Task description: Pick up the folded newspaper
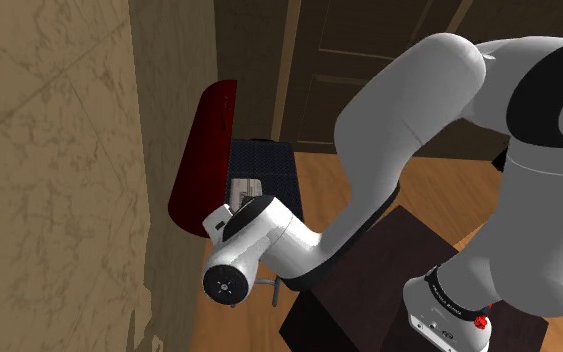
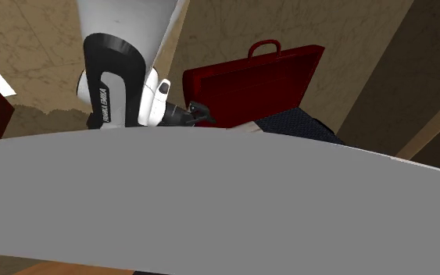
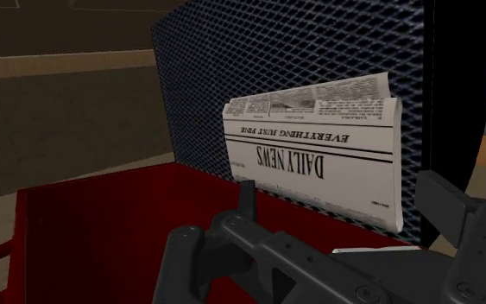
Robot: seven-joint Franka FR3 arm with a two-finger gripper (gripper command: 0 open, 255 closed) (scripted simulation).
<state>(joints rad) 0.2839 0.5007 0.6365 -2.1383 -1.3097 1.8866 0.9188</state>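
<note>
**A:** The claw (image 3: 340,183), how does it stand in the wrist view?

**B:** Spread. Its two black fingers (image 3: 247,200) are well apart and pinch nothing. Beyond the gap between them lies one folded newspaper (image 3: 318,147), its "DAILY NEWS" masthead upside down, flat against one dark blue mesh panel (image 3: 232,78).

**A:** Edges?

**B:** One side of the paper sits just inside the panel's edge, and on the opposite side the mesh is bare. The paper's edge nearest the fingers meets the rim of one red case (image 3: 103,224).

**A:** And the shoulder view?

**B:** One white arm (image 1: 409,110) sweeps from the upper right down to the lower middle of the frame. Its hand (image 1: 237,255) ends just below the paper. The paper lies left of centre on the mesh, just beside the red case. The case rises along a tan wall (image 1: 59,150), which closes off the whole left side. Bare mesh is open above the paper. To the right is wood floor (image 1: 317,185), as far as the one dark stand (image 1: 369,290) at the lower right. One brown door (image 1: 359,60) is at the top.

**A:** The second exterior view?

**B:** One grey slab (image 2: 210,203) covers the lower half, and its curved upper edge hides whatever lies below it. Above it the claw pokes out left of centre, its tip just beside the red case at upper centre. The case has a single handle (image 2: 263,47). The mesh shows right of centre. Between case and mesh there is a pale sliver at the slab's edge; I cannot tell if it is the paper.
</note>
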